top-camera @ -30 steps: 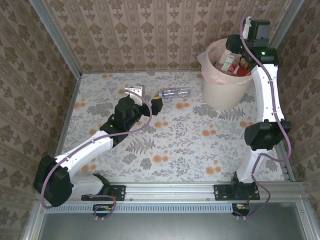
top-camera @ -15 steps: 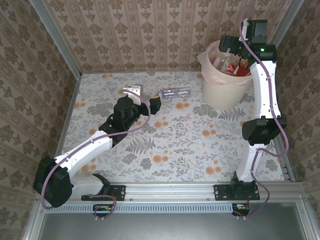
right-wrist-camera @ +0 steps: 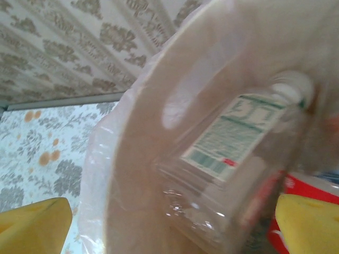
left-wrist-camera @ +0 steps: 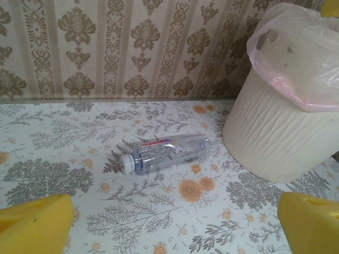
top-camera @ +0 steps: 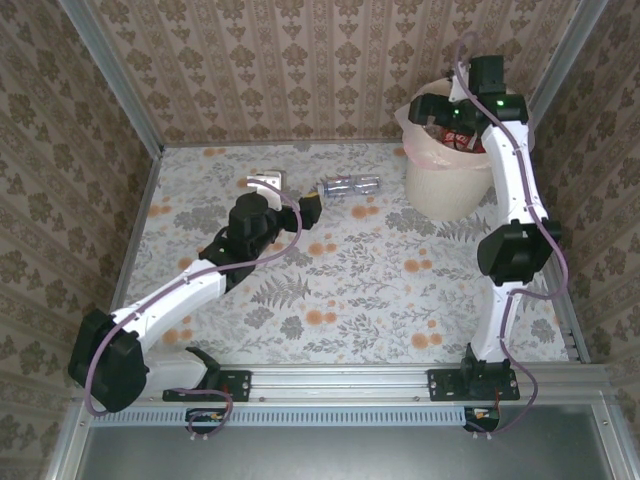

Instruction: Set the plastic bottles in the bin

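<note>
Clear bottle (left-wrist-camera: 164, 153) lies sideways on floral table (left-wrist-camera: 53, 132), ahead of left gripper (left-wrist-camera: 172, 225), apart from it; jaws wide, empty. Near bottle's right, bin (left-wrist-camera: 275, 132). Over bin, right gripper (top-camera: 440, 105) spread wide, holding nothing; green-labelled bottle (right-wrist-camera: 228, 153) inside, below it.

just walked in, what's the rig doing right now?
Two arms are clearing plastic bottles into the bin. The right gripper hangs over the bin's mouth with its jaws open, and a bottle with a green-and-white label lies inside just below it, among others. The left gripper, also open and holding nothing, faces the one clear bottle on the table. That bottle lies on its side near the bin, not touching it.
</note>
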